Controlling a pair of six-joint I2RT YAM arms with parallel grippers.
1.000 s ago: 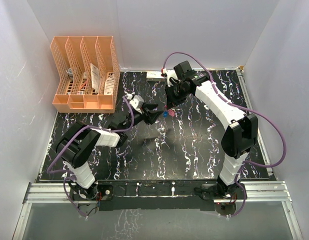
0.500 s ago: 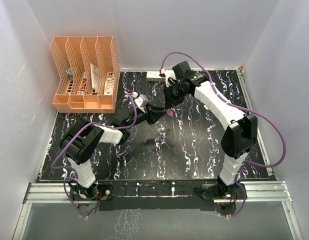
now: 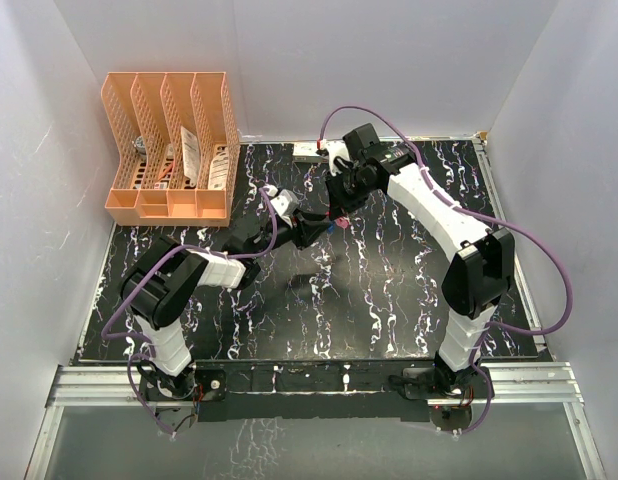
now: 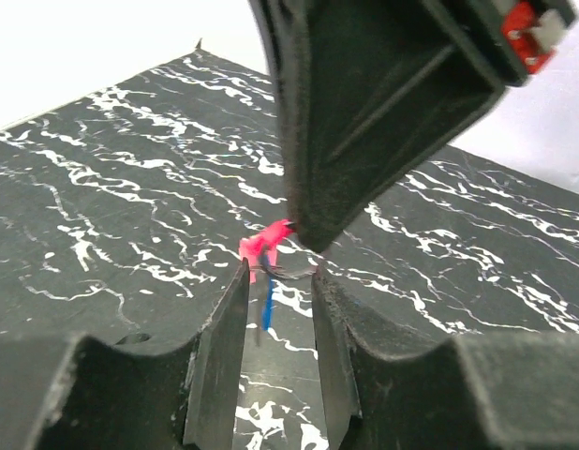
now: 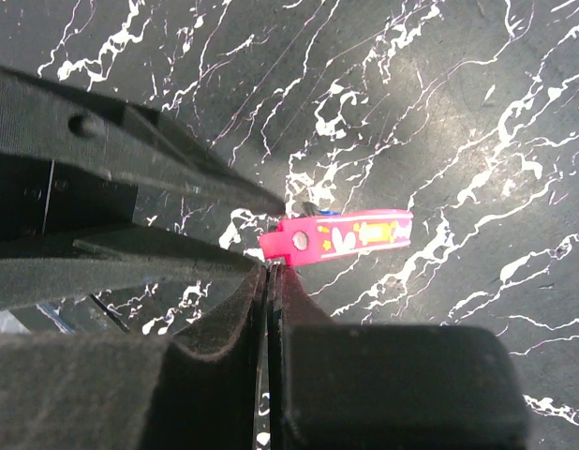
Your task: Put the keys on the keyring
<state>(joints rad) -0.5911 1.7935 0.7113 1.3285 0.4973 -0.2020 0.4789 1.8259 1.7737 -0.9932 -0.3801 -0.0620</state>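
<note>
The keyring point(image 5: 346, 234), a pink strap with a thin ring, hangs a little above the black table mid-back point(image 3: 340, 226). My right gripper point(image 5: 271, 267) is shut on the ring from above, also point(image 3: 337, 212). From the left, my left gripper point(image 4: 277, 272) has its tips on either side of the ring, and the ring spans the narrow gap and touches both. A blue key point(image 4: 267, 305) hangs edge-on from the ring between those jaws. The pink strap point(image 4: 259, 248) shows just beyond them, under the right gripper's fingers point(image 4: 364, 122).
An orange file rack point(image 3: 169, 150) with papers stands at the back left. A small pale object point(image 3: 309, 150) lies at the back edge. Purple cables point(image 3: 549, 260) loop off the right arm. White walls close in three sides.
My left gripper has reached right to the keyring and its jaws have narrowed around the ring. The blue key, seen in the top view before, is now partly hidden between the grippers.
</note>
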